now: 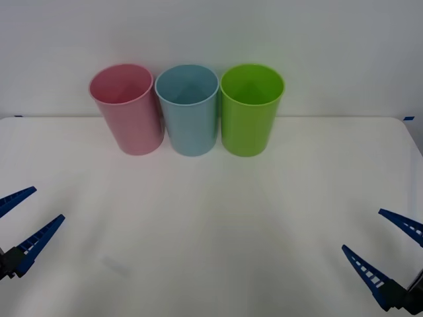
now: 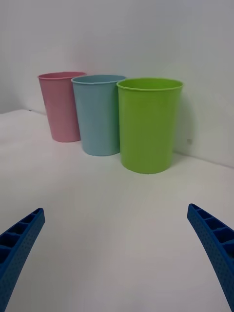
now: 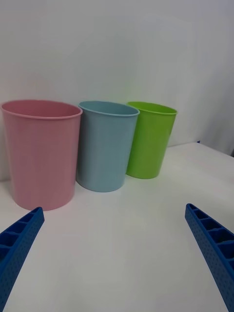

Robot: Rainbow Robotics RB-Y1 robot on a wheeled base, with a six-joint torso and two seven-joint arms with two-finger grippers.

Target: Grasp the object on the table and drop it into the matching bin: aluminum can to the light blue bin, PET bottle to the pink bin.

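Your left gripper (image 1: pixel 26 212) hangs well above the near left corner of the table (image 1: pixel 211 224), its two blue ribbed fingers (image 1: pixel 41 238) spread wide with nothing between them. From its wrist camera you see the same fingers (image 3: pixel 19 239) splayed to either side, with bare white table between them.

Further along, at the far edge of the table against the white wall, three bins stand upright in a row. The pink bin (image 1: pixel 127 109) comes first, the blue bin (image 1: pixel 188 109) sits in the middle, and the green bin (image 1: pixel 250 109) ends the row. In the front view pink and blue touch at the rims, and blue and green stand just beside each other. The left wrist view has the pink bin (image 3: pixel 41 153) closest, then the blue bin (image 3: pixel 106 146) and the green bin (image 3: pixel 150 140). In the right wrist view the green bin (image 2: pixel 148 126) is nearest, then the blue bin (image 2: pixel 99 114) and the pink bin (image 2: pixel 61 107).

Where the can lies, you cannot tell from these views.

Your right gripper (image 1: pixel 383 244) hangs over the near right corner, well apart from the bins, its fingers (image 2: pixel 214 239) also wide apart and holding nothing.
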